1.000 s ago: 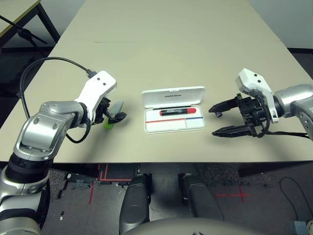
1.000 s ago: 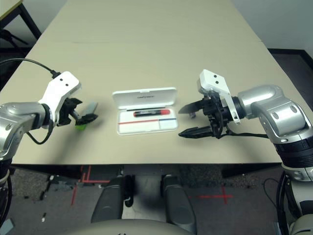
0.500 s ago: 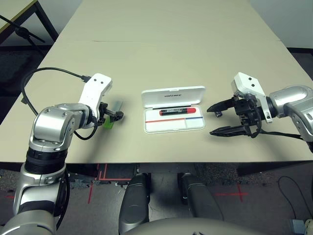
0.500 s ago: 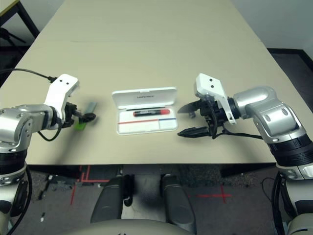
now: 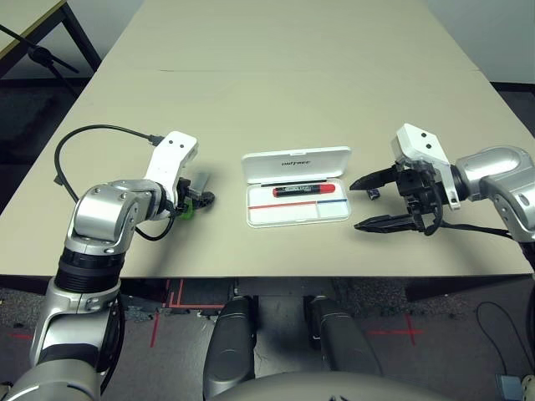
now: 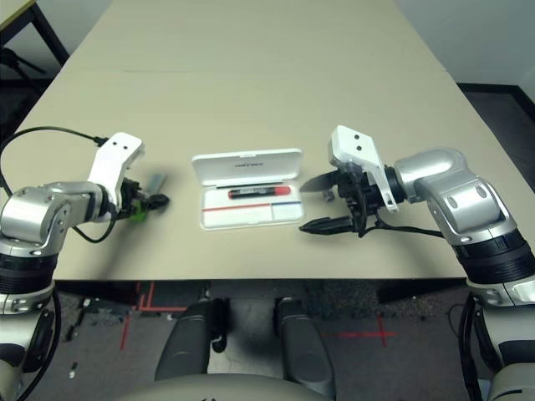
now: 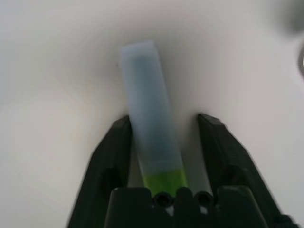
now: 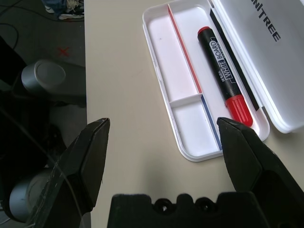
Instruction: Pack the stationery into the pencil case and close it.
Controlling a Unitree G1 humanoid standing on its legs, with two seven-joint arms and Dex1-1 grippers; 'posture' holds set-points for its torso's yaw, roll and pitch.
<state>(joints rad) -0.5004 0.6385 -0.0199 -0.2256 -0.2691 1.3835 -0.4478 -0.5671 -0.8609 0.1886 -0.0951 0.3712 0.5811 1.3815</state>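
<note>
One highlighter (image 7: 153, 128), one marker (image 8: 223, 76) in one case (image 5: 297, 199).

White pencil case (image 5: 297, 190) lies open on the worktop (image 5: 276, 92), red marker (image 5: 303, 190) inside its long compartment. Lime-green highlighter (image 7: 153, 121) lies flat left of it; small dark block (image 5: 374, 194) sits right

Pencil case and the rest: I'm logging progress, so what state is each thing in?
Pencil case: lid open, lying flat on the table.
Red marker: capped, lying inside the case.
Green highlighter: on the table, between the left gripper's fingers.
Right gripper: open, holding nothing.
Small dark block: on the table, unpacked.
</note>
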